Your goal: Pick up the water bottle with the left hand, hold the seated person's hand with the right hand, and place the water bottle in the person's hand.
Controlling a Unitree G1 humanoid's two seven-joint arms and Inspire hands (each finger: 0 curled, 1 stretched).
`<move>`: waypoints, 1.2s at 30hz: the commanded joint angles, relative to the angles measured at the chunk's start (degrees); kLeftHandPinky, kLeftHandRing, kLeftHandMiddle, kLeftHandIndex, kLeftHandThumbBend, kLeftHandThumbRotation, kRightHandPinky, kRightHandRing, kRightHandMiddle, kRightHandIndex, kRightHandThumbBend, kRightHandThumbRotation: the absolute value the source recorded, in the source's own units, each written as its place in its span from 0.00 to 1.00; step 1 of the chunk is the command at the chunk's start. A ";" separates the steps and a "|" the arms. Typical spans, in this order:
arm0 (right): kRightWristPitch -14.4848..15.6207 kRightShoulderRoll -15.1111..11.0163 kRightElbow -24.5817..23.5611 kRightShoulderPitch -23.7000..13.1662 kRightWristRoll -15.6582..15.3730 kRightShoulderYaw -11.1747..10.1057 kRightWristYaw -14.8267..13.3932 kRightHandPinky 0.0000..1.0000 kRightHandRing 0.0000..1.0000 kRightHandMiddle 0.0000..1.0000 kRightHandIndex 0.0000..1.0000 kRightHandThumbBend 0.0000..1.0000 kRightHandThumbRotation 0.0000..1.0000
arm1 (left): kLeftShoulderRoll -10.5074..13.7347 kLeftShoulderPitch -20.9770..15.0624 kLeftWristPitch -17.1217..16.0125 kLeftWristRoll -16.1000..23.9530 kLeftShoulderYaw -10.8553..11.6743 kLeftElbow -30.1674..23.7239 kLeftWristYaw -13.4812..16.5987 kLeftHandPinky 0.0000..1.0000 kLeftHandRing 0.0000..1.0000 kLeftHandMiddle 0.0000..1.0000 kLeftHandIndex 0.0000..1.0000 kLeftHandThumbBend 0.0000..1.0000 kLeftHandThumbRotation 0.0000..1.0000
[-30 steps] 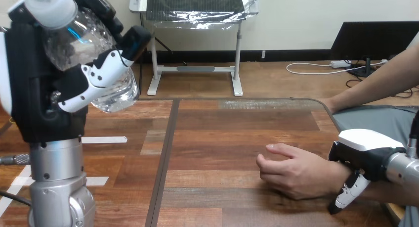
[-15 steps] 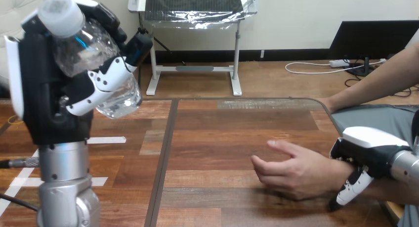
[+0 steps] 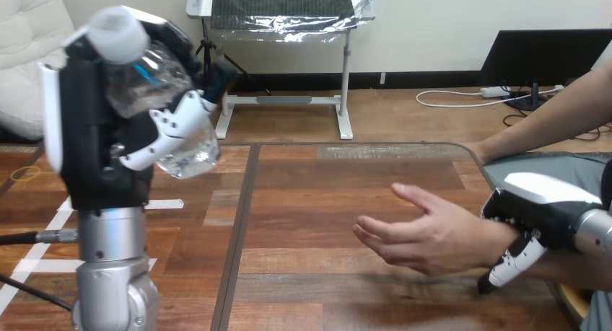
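Observation:
My left hand [image 3: 101, 143] is raised high at the left, its fingers curled round a clear plastic water bottle [image 3: 155, 104] with a white cap, tilted with the cap up and to the left. The person's hand [image 3: 422, 234] lies over the table at the right, fingers spread and pointing left, palm turned away from me. My right hand [image 3: 538, 219] sits at the person's wrist, fingers curled down round it. The bottle is well left of and above the person's hand.
The wooden table [image 3: 325, 194] stretches between the two hands, with a dark seam running front to back near its middle. The person's other forearm [image 3: 548, 125] rests at the table's far right corner.
My left hand has carried the bottle to the right. The person's hand has opened from a loose curl, its fingers stretching out left and lifting a little. My right hand stays at the wrist.

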 commanded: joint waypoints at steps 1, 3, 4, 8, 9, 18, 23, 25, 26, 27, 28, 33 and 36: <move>0.30 -0.86 -0.68 -3.18 1.11 -2.31 -0.09 0.19 0.24 0.32 0.33 0.91 0.23 | -0.05 -4.83 -1.55 0.42 -0.92 1.13 -0.26 0.21 0.29 0.35 0.38 0.63 0.00; 0.15 -0.96 -0.66 -3.53 1.41 -2.59 -0.17 0.19 0.23 0.31 0.33 0.91 0.23 | 0.05 -5.09 -1.92 0.17 -0.99 1.98 -0.53 0.21 0.28 0.35 0.38 0.62 0.00; 0.11 -0.98 -0.64 -3.63 1.50 -2.63 -0.20 0.19 0.23 0.31 0.33 0.91 0.23 | 0.09 -5.17 -2.05 0.08 -1.01 2.25 -0.61 0.21 0.28 0.35 0.38 0.62 0.00; -0.10 -1.19 -0.58 -4.41 1.78 -2.91 -0.19 0.18 0.23 0.31 0.32 0.92 0.23 | 0.30 -5.75 -2.74 0.14 -0.99 3.89 -0.88 0.21 0.28 0.35 0.38 0.62 0.00; 0.04 -1.17 -0.55 -4.61 1.88 -2.98 -0.04 0.18 0.23 0.30 0.32 0.92 0.23 | 0.29 -5.83 -2.68 0.17 -0.99 4.08 -0.88 0.21 0.28 0.34 0.38 0.63 0.00; 1.49 -1.30 -1.98 -5.71 1.89 -3.63 0.57 0.16 0.20 0.28 0.31 0.92 0.23 | 0.12 -6.71 -2.59 0.15 -1.07 6.04 -0.89 0.21 0.28 0.34 0.37 0.64 0.00; 1.75 -1.51 -2.49 -6.51 2.03 -3.67 1.26 0.15 0.20 0.28 0.31 0.92 0.24 | 0.03 -7.20 -2.88 -0.02 -1.13 7.13 -1.04 0.21 0.28 0.34 0.37 0.64 0.00; 1.82 -1.54 -2.57 -6.76 2.05 -3.63 1.37 0.15 0.20 0.28 0.31 0.92 0.25 | 0.02 -7.37 -2.97 0.01 -1.15 7.46 -1.05 0.21 0.28 0.34 0.37 0.64 0.00; 2.03 -1.48 -2.72 -6.91 2.06 -3.63 1.46 0.15 0.20 0.28 0.31 0.92 0.25 | 0.02 -7.52 -3.03 -0.10 -1.20 7.75 -1.18 0.21 0.28 0.34 0.37 0.64 0.00; 2.20 -1.43 -2.80 -7.00 2.07 -3.62 1.51 0.16 0.21 0.29 0.31 0.92 0.25 | 0.02 -7.63 -3.09 -0.20 -1.24 7.97 -1.27 0.21 0.28 0.34 0.37 0.63 0.00; 2.32 -1.39 -2.84 -7.07 2.07 -3.61 1.55 0.16 0.21 0.29 0.31 0.92 0.25 | 0.03 -7.72 -3.13 -0.26 -1.25 8.15 -1.34 0.22 0.28 0.34 0.37 0.63 0.00; 2.54 -0.83 -2.97 -7.35 2.27 -3.47 1.43 0.18 0.24 0.31 0.32 0.92 0.25 | -0.28 -8.46 -3.04 -1.11 -1.47 9.51 -1.88 0.22 0.28 0.34 0.37 0.62 0.00; 2.95 -0.38 -3.05 -7.49 2.36 -3.27 1.52 0.19 0.24 0.32 0.33 0.93 0.26 | -0.52 -8.85 -2.59 -1.22 -1.58 10.24 -2.01 0.22 0.28 0.33 0.37 0.60 0.00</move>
